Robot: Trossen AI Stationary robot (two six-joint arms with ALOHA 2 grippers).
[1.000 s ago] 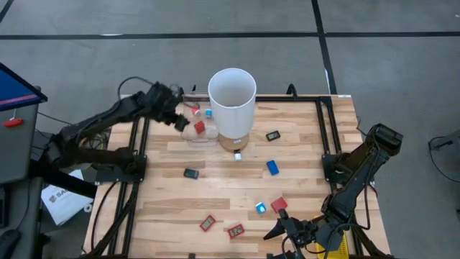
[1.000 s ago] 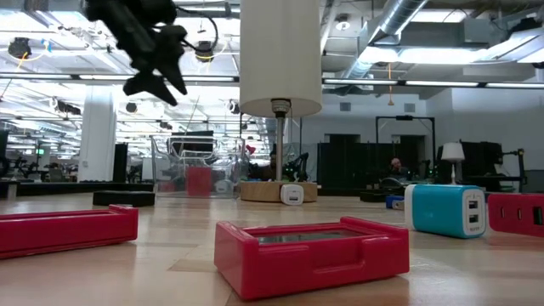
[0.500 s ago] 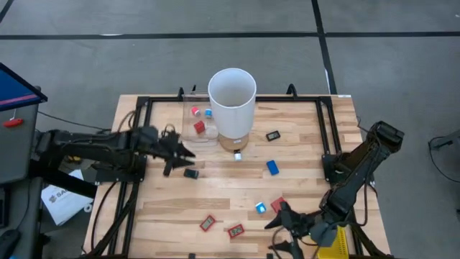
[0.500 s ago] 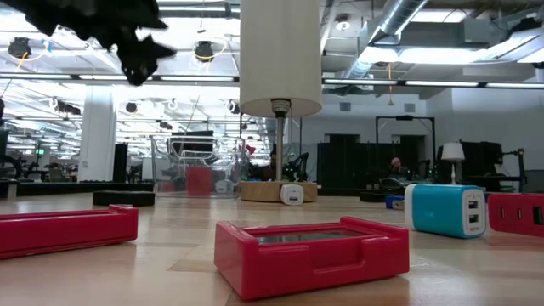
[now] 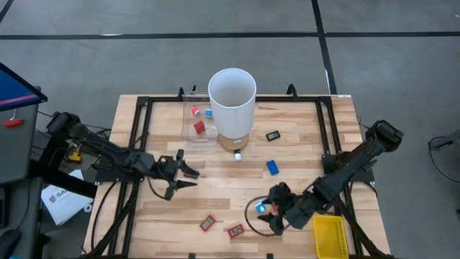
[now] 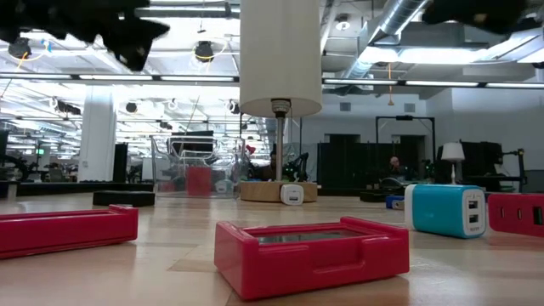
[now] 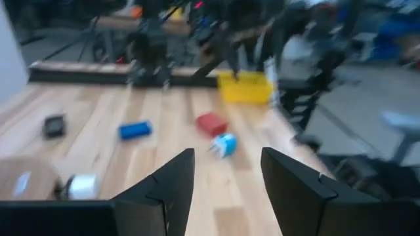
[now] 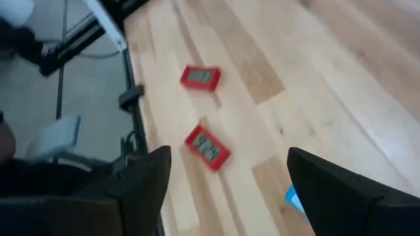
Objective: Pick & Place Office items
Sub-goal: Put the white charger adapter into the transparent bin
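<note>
Small red, blue and black office items lie scattered on the wooden table. Two flat red ones point(image 5: 208, 223) point(image 5: 235, 231) sit near the near edge, a blue one point(image 5: 273, 167) and a black one point(image 5: 273, 135) right of the middle. My left gripper point(image 5: 182, 178) hovers open over the table's left middle; whether a black piece lies under it, I cannot tell. My right gripper point(image 5: 269, 216) is open above the table beside a blue-and-white block point(image 5: 260, 207). Its wrist view shows both flat red items point(image 8: 200, 77) point(image 8: 207, 147) ahead.
A tall white cylinder point(image 5: 231, 99) stands on a round base at the far middle. Beside it a clear container point(image 5: 197, 126) holds red and blue pieces. A yellow mesh basket point(image 5: 330, 236) sits at the near right corner. Black frame rails point(image 5: 140, 137) run along the table's sides.
My left gripper has swung from above the clear container toward the near edge, to the table's left middle, staying open. My right gripper has moved from the near edge up over the table toward the blue-and-white block, uncovering the yellow basket.
</note>
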